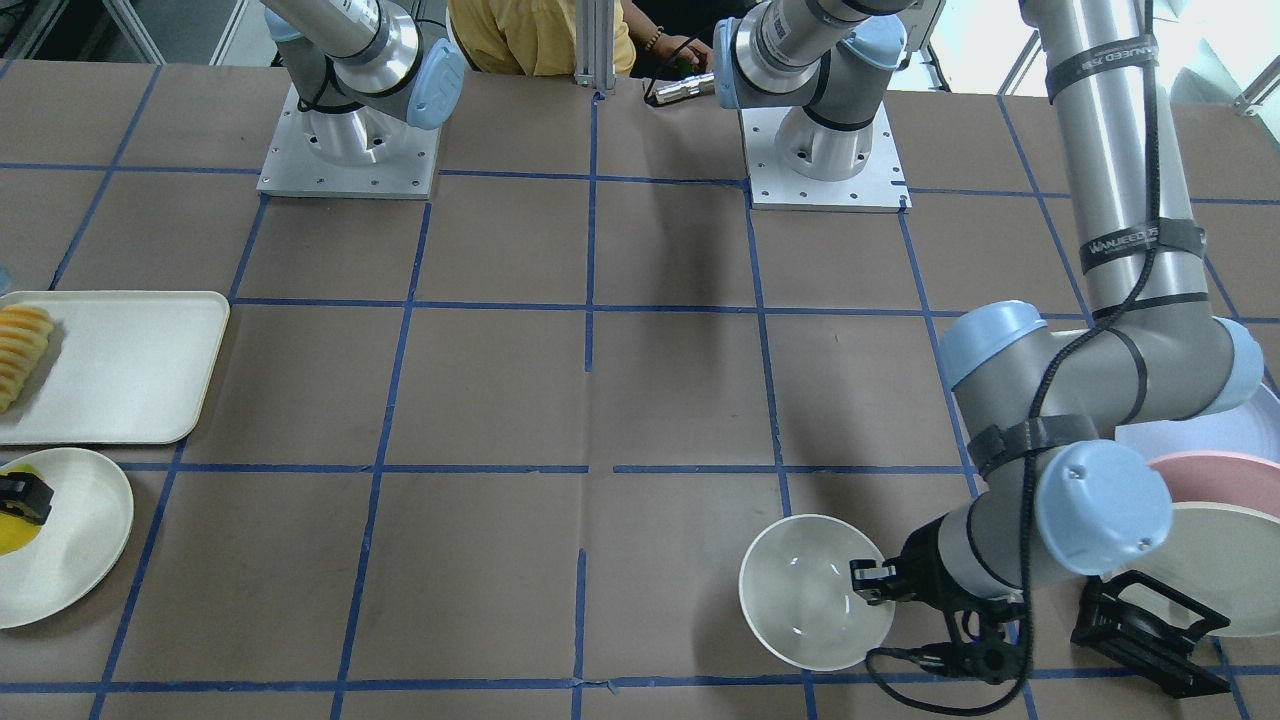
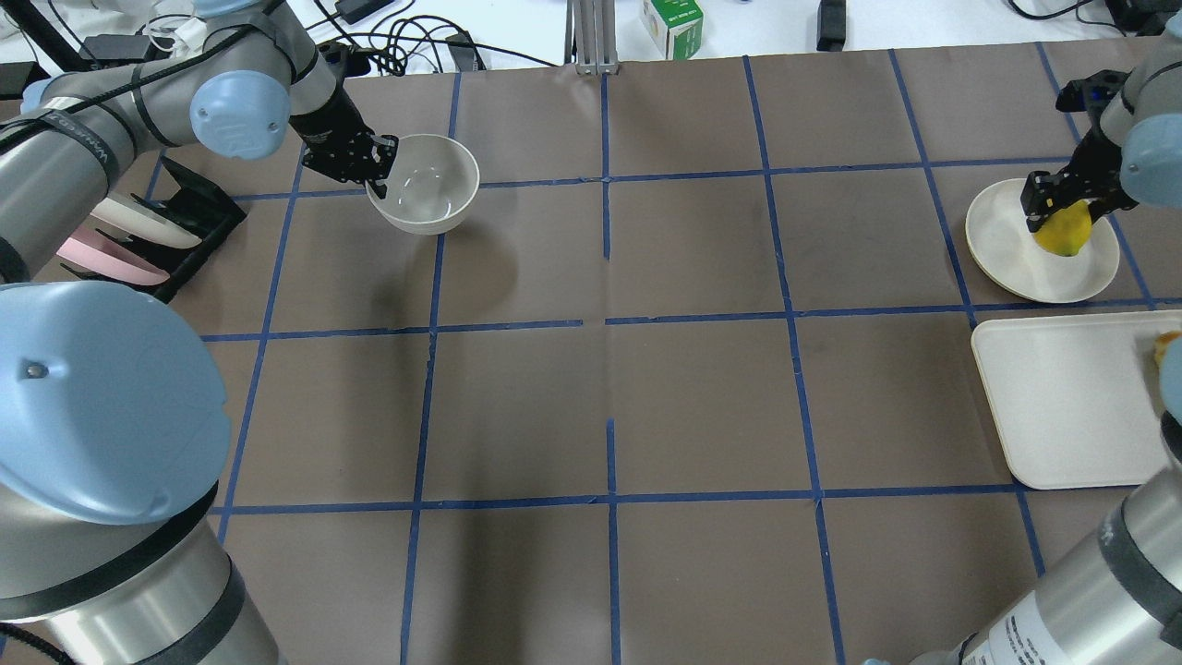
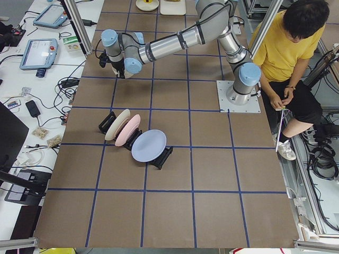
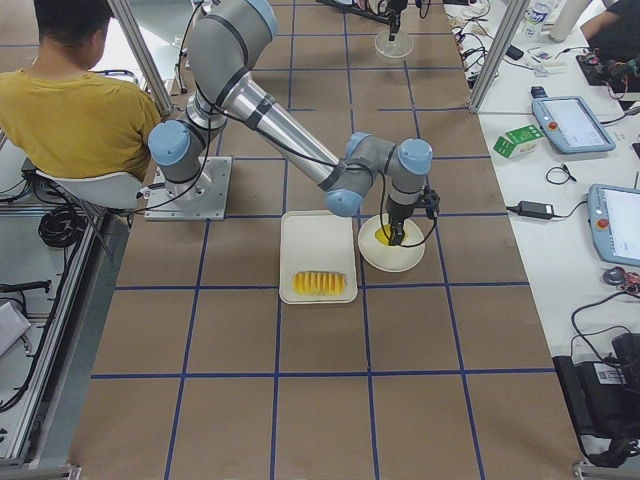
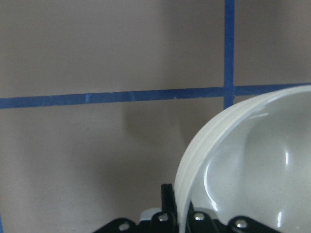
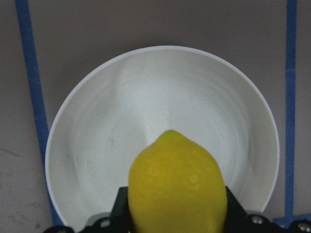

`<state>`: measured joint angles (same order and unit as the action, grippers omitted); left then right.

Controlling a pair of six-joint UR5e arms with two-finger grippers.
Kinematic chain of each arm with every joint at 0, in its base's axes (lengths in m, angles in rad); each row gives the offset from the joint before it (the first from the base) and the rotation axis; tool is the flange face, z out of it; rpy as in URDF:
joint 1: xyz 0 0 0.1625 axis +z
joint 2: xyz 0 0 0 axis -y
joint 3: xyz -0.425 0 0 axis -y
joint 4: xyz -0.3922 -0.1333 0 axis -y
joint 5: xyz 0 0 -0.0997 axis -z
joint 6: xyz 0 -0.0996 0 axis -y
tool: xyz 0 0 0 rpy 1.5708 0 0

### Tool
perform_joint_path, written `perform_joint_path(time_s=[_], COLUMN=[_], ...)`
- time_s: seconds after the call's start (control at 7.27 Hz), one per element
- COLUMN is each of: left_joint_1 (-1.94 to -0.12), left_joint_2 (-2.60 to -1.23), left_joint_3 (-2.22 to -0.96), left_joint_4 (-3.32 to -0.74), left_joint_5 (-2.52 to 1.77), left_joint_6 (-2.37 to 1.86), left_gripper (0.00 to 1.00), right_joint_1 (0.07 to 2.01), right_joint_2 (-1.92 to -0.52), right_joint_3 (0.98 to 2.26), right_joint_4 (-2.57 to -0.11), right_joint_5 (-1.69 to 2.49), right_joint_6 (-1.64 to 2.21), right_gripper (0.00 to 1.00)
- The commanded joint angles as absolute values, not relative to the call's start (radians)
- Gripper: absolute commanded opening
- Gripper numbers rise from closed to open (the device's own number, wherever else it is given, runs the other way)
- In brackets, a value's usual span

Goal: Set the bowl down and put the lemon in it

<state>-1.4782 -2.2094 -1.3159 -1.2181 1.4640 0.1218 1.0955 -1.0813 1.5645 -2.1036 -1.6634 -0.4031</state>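
Brown-papered tabletop (image 2: 702,406) w/ blue tape grid; the two arms work at opposite ends of it.

L gripper (image 2: 380,168) is clamped on the rim of the bowl (image 2: 429,185), one finger inside, one outside. The bowl hangs off the fingertips toward the tabletop's middle, mouth up, a bit tipped in the L wrist view. Its shadow sits apart from it on the paper, so I judge it held clear, not yet set down. It's off-white, deep, glossy inside w/ small highlights, nothing in it. On the far side of the L fingers from the bowl: a black rack (image 2: 211,205) w/ plates on edge.

R gripper (image 2: 1062,217) has its pads closed against the lemon (image 2: 1062,235), one each side, right over the plate (image 2: 1002,242). Lemon is bright yellow, dimpled, oval. Its long axis runs crosswise to the line btwn the pads, one pointed tip poking out ahead of them in the R wrist view. View's too steep to say if it's lifted or resting on the plate; prob. just off. Tray (image 2: 1062,406) w/ a ridged bread roll lies just beside the plate, on the robot-base side of the R fingers.

Key relation: bowl is well apart from the lemon, a whole tabletop away, off to the R fingers' left. Bowl should land first, within R arm's reach. Lemon then goes over the open mouth; its length looks to fit easily inside the rim.
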Motion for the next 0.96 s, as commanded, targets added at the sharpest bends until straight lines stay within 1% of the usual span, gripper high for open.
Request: perform_joint_path(time_s=[0.0, 0.28, 0.55, 0.83], left_joint_1=[-1.66, -1.782, -1.812, -1.81], left_joint_2=[-2.198, -2.198, -2.175, -2.11], left_joint_3=[-1.33, -1.366, -1.512, -1.558], left_joint_4=[-1.212, -1.207, -1.096, -1.098], left_joint_5=[1.439, 1.384, 1.384, 1.385], left_joint_6=[0.017, -0.146, -0.198, -0.19], left_gripper=[0.0, 0.0, 0.0, 0.0], right_joint_1=[1.162, 1.227, 1.249, 1.282], right_joint_2=[-1.179, -1.215, -1.219, -1.238], right_joint_3=[1.554, 1.554, 1.554, 1.555], right_joint_4=[-1.972, -1.91, -1.893, -1.878], right_joint_5=[-1.658, -1.657, -1.655, -1.654], right_joint_6=[-0.33, -0.224, -0.218, -0.146], right_gripper=[0.0, 0.0, 0.0, 0.0])
